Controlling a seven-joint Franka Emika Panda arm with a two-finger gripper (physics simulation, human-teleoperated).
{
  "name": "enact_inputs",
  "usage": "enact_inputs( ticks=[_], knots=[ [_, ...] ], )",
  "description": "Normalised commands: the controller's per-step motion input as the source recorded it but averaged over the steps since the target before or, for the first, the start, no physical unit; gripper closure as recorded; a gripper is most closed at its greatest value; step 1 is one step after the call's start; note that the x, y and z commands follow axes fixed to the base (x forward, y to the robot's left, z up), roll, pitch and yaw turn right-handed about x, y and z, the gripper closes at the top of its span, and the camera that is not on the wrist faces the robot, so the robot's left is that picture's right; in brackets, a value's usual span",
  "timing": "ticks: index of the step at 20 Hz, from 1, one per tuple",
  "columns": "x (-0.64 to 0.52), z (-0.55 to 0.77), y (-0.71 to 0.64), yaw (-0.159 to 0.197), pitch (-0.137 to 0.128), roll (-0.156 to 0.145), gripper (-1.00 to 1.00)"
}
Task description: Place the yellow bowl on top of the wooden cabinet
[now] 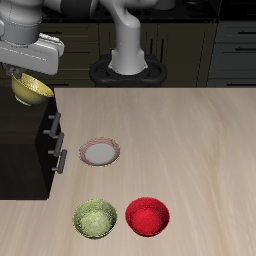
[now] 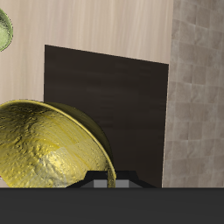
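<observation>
Nearest the tabletop's [image 1: 190, 140] front edge sat two bowls side by side: a dull yellow-green bowl [image 1: 95, 219] and a glossy red bowl [image 1: 148, 216], close together but apart. A little farther back, a small plate [image 1: 100, 152] with a reddish rim and a pale centre lay flat on the light wood-grain surface, just beside the drawer fronts of the wooden cabinet [image 1: 25, 140]. The cabinet was nearly black, boxy, with silver bar handles [image 1: 56, 124] on its fronts and a flat top.

Above that top, the yellow bowl [image 1: 31, 90] hung tilted in the air, held at its rim by the gripper [image 1: 17, 76]. In the wrist view the yellow bowl [image 2: 52, 149] filled much of the frame, its mottled golden surface tipped on edge, with the cabinet's dark flat top [image 2: 114, 96] directly beneath it and not touching it. The fingers were clamped on the bowl's rim, though the fingertips themselves were mostly hidden.

At the back of the tabletop stood the robot's base [image 1: 128, 62] on a dark round mount. Behind it ran dark kitchen cabinets [image 1: 225, 45] with pale handles. Beyond the cabinet's side, the wrist view showed a grey stone-tiled floor [image 2: 197, 87].
</observation>
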Motion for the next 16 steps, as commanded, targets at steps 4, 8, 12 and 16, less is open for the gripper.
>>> enact_inputs(
  ticks=[4, 8, 12, 16],
  knots=[
    [0.02, -0.15, 0.05, 0.051, 0.033, -0.021, -1.0],
    [-0.03, -0.1, -0.06, -0.001, 0.044, -0.015, -1.0],
    [-0.06, 0.02, -0.06, -0.004, 0.007, -0.007, -1.0],
    [-0.11, 0.06, -0.04, -0.015, -0.005, -0.023, -1.0]
  ],
)
